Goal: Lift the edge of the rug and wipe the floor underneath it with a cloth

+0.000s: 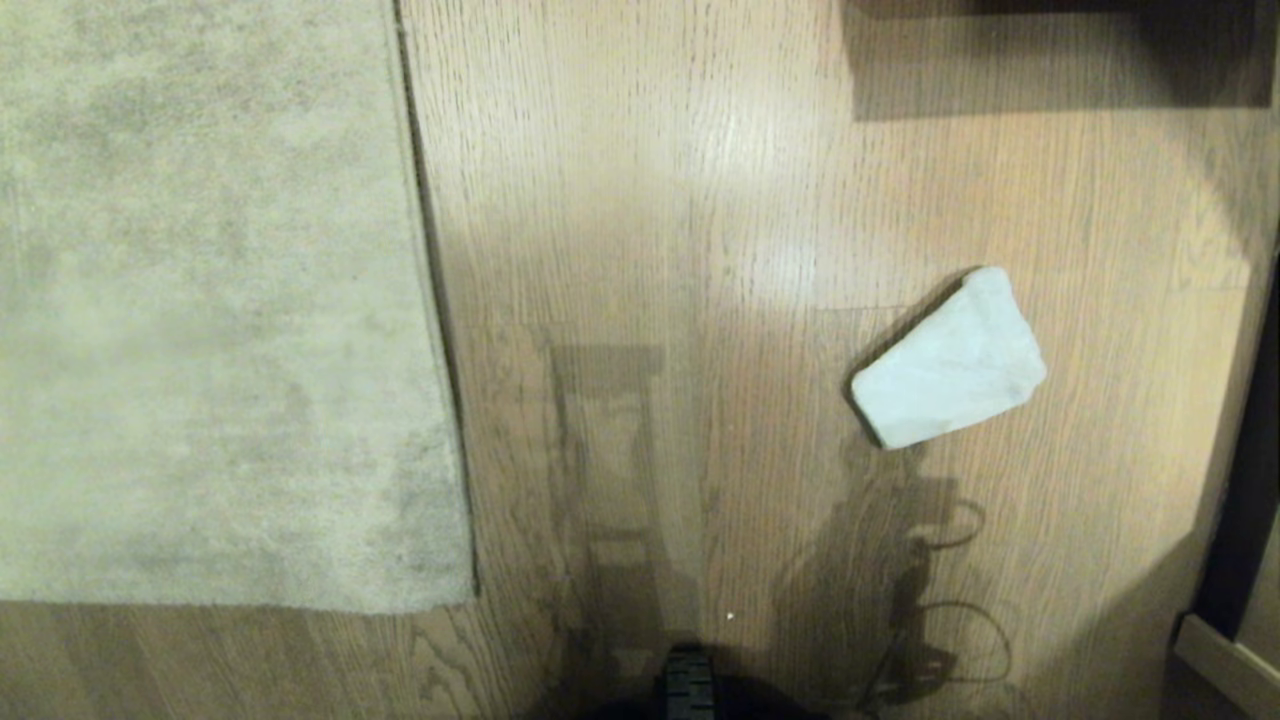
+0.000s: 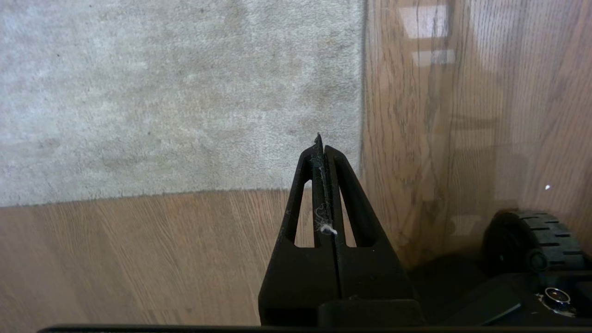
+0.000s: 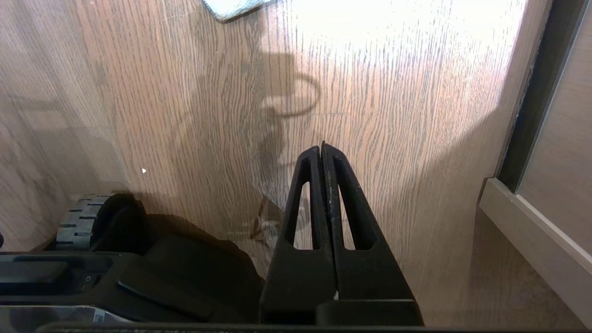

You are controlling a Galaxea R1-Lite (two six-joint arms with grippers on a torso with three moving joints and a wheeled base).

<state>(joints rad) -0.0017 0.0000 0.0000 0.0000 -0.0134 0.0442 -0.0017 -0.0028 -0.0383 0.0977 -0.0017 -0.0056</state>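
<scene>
With both grippers — left (image 2: 322, 145), right (image 3: 322, 150) — pinched together and empty, we'd pinch the floppy, heavy rug edge (image 1: 440, 330) at its near corner; the cloth (image 1: 948, 360) — light, soft — lies on the floor (image 1: 640, 250) to the right.

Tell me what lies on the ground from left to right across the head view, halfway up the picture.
Rug → the rug edge → bare floor → the cloth → more floor → a dark upright edge at the far right.
</scene>
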